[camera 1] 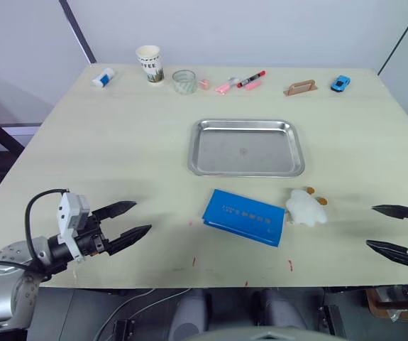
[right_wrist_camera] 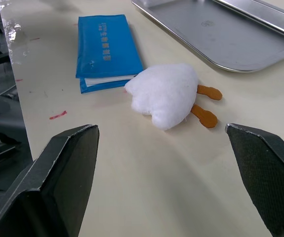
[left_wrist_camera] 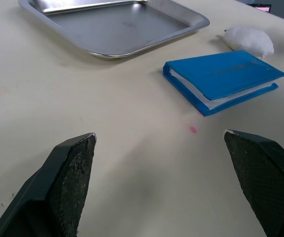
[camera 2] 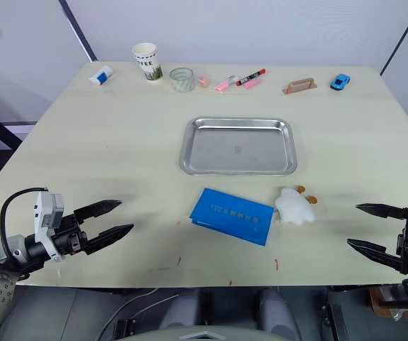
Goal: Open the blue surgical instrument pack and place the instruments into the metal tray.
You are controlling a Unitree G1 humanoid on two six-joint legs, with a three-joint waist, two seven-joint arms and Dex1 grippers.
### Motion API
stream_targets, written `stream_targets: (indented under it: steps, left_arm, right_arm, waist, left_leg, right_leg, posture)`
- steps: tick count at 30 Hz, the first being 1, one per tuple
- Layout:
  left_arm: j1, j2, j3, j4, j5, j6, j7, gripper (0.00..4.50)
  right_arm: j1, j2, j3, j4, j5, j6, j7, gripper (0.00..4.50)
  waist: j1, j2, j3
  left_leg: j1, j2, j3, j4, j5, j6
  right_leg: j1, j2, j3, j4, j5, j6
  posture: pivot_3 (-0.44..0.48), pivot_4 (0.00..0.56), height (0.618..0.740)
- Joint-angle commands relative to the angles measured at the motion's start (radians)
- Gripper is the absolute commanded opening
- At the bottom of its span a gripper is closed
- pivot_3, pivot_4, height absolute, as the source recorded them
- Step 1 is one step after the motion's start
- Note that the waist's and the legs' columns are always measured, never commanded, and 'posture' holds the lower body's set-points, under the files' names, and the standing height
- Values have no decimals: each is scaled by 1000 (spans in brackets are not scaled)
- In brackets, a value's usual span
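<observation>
Black, rough-padded fingers stand spread on both the left gripper (camera 1: 127, 222) and the right gripper (camera 1: 397, 229), empty, low over the pale table (camera 1: 118, 142). Between them lies the blue surgical instrument pack (camera 1: 245, 217), shut, flat and glossy, just in front of the bare metal tray (camera 1: 246, 147). A fluffy white toy (camera 1: 306, 207) crowds its right end, possibly touching. Approach the pack's free left edge; pinching its thin flap needs the other gripper steadying it.

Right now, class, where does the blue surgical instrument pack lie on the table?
In the left eye view, the blue surgical instrument pack lies closed near the table's front edge, just in front of the metal tray, with a white plush toy touching its right end.
</observation>
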Motion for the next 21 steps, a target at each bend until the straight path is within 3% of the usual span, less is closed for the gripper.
stream_targets:
  steps: [1, 5, 8, 12, 16, 18, 19, 20, 21]
  left_arm:
    - [-15, 0, -1, -41, 11, -9, 38, 4379]
    - [-112, -70, -51, -94, 58, -35, 177, 4379]
    - [-146, -60, -102, -147, 100, 27, 252, 4379]
    - [-219, -23, -165, -155, 86, 99, 244, 4379]
    - [-278, 0, -230, -108, 108, 127, 218, 4379]
    - [-302, 15, -258, -76, 114, 126, 183, 4500]
    - [-317, 24, -266, -63, 103, 130, 154, 4043]
    - [-335, 31, -278, -41, 102, 126, 127, 3942]
    - [-358, 36, -294, -12, 107, 120, 104, 3485]
  right_arm:
    - [-7, -1, -42, -29, 24, -2, -20, 4488]
    - [-36, 79, 11, -153, 16, 44, -195, 4488]
    - [-64, 141, 49, -237, 6, 97, -329, 4488]
    - [-78, 182, 121, -374, -48, 153, -484, 4488]
    - [-83, 162, 179, -490, 39, 283, -508, 4488]
    - [-57, 140, 200, -538, 54, 329, -500, 3953]
    - [-42, 127, 219, -557, 29, 339, -504, 3829]
    - [-31, 117, 244, -573, -8, 336, -515, 3516]
    - [-21, 106, 270, -589, -34, 346, -527, 3112]
  waist:
    - [0, 0, 0]
    - [3, -1, 0]
    - [0, -1, 0]
    - [0, 1, 0]
    - [0, 0, 0]
    - [1, 0, 0]
    - [1, 0, 0]
    - [1, 0, 0]
    - [0, 0, 0]
  left_leg:
    - [0, 0, 0, 0, 0, 0]
    - [0, 0, -1, 0, 0, 0]
    - [0, 0, -1, 0, 0, 0]
    - [0, 0, 0, 0, 0, 0]
    - [0, 0, 0, 0, 0, 0]
    - [0, 0, 0, 0, 0, 0]
    - [0, 0, 0, 0, 0, 0]
    - [0, 0, 0, 0, 0, 0]
    - [0, 0, 0, 0, 0, 0]
  right_leg:
    - [0, 0, 0, 0, 0, 0]
    - [0, 0, 0, 0, 0, 0]
    - [1, 0, 0, 1, 0, 0]
    - [0, 0, 1, 2, 0, 0]
    - [0, 0, 1, 2, 0, 0]
    - [0, 0, 1, 2, 0, 0]
    - [0, 0, 1, 2, -1, 0]
    - [0, 0, 1, 2, -1, 0]
    - [0, 0, 1, 2, -1, 0]
  posture:
    - [0, 150, 740]
    - [0, 150, 740]
    - [0, 150, 740]
    - [0, 150, 740]
    - [0, 150, 740]
    - [0, 150, 740]
    - [0, 150, 740]
    - [0, 150, 740]
    - [0, 150, 740]
